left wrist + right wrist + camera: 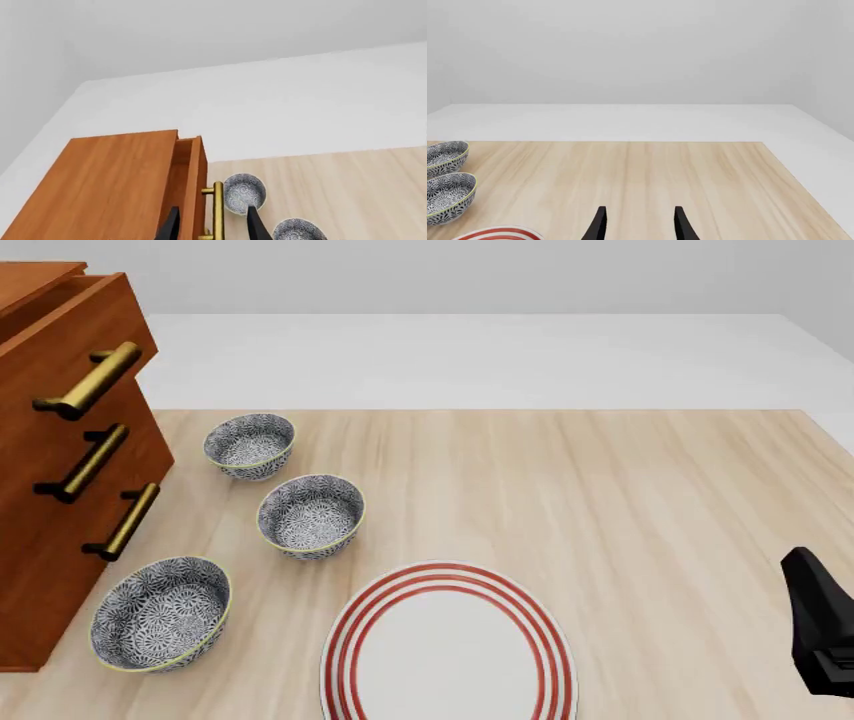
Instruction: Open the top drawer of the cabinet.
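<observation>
The cabinet [40,570] stands at the table's left edge, reddish-brown with three brass bar handles. Its top drawer [60,340] sticks out a little past the two below, and its handle [91,380] has nothing on it. The left wrist view looks down on the cabinet top [107,185], with a gap behind the drawer front [195,175]. My left gripper [212,229] is open, its black fingertips [257,227] framing the brass handle [217,210] without visible contact; it does not show in the front view. My right gripper [640,227] is open and empty over bare table.
Three patterned bowls [250,444] [310,515] [160,612] sit staggered just right of the cabinet. A red-ringed white plate [447,645] lies at the front centre. Part of the right arm [821,635] shows at the front right edge.
</observation>
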Controlling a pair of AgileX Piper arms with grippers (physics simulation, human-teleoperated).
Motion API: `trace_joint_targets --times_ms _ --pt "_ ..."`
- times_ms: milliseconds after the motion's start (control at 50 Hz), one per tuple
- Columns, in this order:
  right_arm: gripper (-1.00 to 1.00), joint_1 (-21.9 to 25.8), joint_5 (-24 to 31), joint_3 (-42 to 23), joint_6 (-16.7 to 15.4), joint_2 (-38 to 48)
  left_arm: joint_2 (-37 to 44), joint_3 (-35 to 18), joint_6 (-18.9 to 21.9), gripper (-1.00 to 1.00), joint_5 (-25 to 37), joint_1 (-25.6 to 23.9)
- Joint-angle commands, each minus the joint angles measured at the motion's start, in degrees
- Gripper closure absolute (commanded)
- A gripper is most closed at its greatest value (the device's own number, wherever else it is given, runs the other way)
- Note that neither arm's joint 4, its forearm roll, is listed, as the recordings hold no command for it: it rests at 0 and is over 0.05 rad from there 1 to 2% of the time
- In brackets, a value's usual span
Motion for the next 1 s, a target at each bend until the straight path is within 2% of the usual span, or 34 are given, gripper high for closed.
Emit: trace_joint_targets --times_ms 20,280,460,540,680,1000 --pt "-1.00 0.0 0.0 0.0 0.0 0.0 3.2 -2.0 -2.6 -1.00 2.5 0.5" --pt "-1.00 0.0 0.0 0.0 0.0 0.0 5.1 -2.6 -3.8 -1.00 1.8 2.6" --pt "-1.00 0.0 0.0 0.0 0.0 0.0 7.7 0.2 -4.3 -1.00 0.0 3.9" --pt "-1.00 0.0 0.0 0.0 0.0 0.0 7.6 2.6 -3.2 -1.00 -1.4 3.9" --pt "-1.00 0.0 0.0 0.0 0.0 0.0 8.2 3.6 -2.7 -1.00 -2.2 4.2" --pt "-1.00 0.0 0.0 0.0 0.0 0.0 10.0 3.7 -2.2 -1.00 -3.8 5.5"
